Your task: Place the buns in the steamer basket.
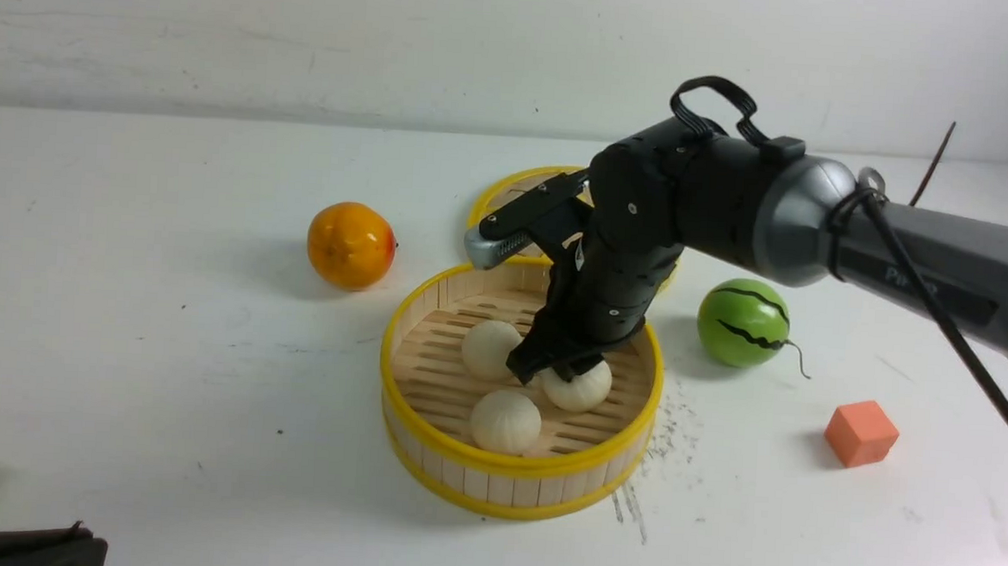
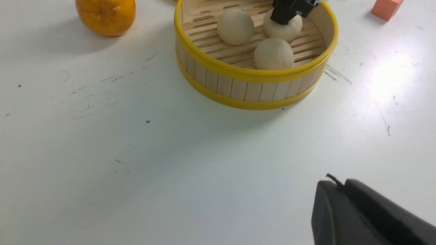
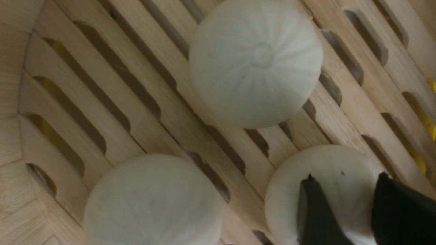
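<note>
On the white worktop (image 1: 161, 403), your right gripper (image 1: 562, 368) hangs inside the basket (image 1: 511, 469), whose yellow rim rings it on every side. The lid (image 1: 509, 188) lies flat beyond the gripper, partly hidden by the arm.

The right gripper points down, and its two dark fingertips (image 3: 315, 211) stand apart with pale dough showing between them. It looks released. Whether the pads are touching the dough cannot be told from these views. Your left gripper (image 2: 368, 214) is clenched on nothing you can see and sits well above the worktop, well apart from the basket.

All three buns (image 2: 272, 52) rest on the slatted floor, and none shows out on the worktop:

- **Right bun** (image 1: 585, 391): directly under the right gripper's tips.
- **Left bun** (image 1: 489, 349): just beside that gripper, on its left.
- **Front bun** (image 1: 505, 421): just below it in the front view, toward you.

The loading looks done. What seems next is a straight lift of the right gripper out over the rim. Go gently, because a tip catching the right bun could roll it into its neighbours.
</note>
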Robot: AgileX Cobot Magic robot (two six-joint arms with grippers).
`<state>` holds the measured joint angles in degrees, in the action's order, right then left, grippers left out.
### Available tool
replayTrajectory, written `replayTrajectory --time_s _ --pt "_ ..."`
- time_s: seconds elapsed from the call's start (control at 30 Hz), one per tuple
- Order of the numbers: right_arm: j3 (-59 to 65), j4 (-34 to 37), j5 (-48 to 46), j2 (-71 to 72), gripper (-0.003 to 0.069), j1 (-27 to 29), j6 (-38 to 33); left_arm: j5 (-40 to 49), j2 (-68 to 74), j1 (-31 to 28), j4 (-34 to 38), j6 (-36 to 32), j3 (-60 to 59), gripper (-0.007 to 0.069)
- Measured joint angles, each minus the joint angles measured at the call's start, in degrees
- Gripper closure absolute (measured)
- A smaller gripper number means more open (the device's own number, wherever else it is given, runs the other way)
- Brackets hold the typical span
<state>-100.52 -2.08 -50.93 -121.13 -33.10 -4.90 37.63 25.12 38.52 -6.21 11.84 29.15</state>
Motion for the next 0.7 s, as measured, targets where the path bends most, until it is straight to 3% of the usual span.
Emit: replayTrajectory --time_s 0.17,0.3,0.47,0.6,0.7 --pt "-1.2 0.0 -5.1 1.6 0.0251 0.0 0.0 0.0 0.0 0.0 0.0 0.0 0.0 0.0591" --pt "-3.7 0.0 -11.7 5.2 0.0240 0.0 0.0 0.0 0.0 0.0 0.0 0.0 0.0 0.0587" --pt "-4.9 -0.2 -15.7 12.6 0.0326 0.0 -0.1 0.0 0.0 0.0 0.0 0.0 0.0 0.0585" --pt "-5.0 1.2 -19.7 22.9 0.0509 0.0 -0.1 0.0 0.0 0.0 0.0 0.0 0.0 0.0576" --pt "-4.6 2.1 -20.4 27.6 0.0599 0.0 -0.1 0.0 0.0 0.0 0.0 0.0 0.0 0.0575"
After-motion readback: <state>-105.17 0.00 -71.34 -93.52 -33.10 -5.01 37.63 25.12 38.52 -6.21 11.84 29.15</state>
